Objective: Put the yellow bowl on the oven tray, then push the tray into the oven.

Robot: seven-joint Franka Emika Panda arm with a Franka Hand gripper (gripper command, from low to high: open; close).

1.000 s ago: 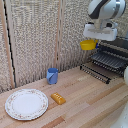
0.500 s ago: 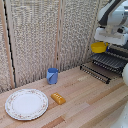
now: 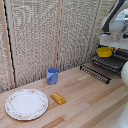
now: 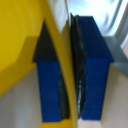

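Yellow dish [image 4: 20,35] rim btwn blue fingertips [image 4: 92,70], apparently pinched.

In the exterior view the gripper [image 3: 108,44] is largely lost against the white arm, its fingers too small to be made out above the yellow dish [image 3: 105,51]. The baking sheet [image 3: 102,66] and the oven [image 3: 121,54] are cut off by the exterior view's right edge. In the wrist view the yellow dish [image 4: 22,35] is blurred and cropped, its rim being seen between the blue fingertips [image 4: 95,70].
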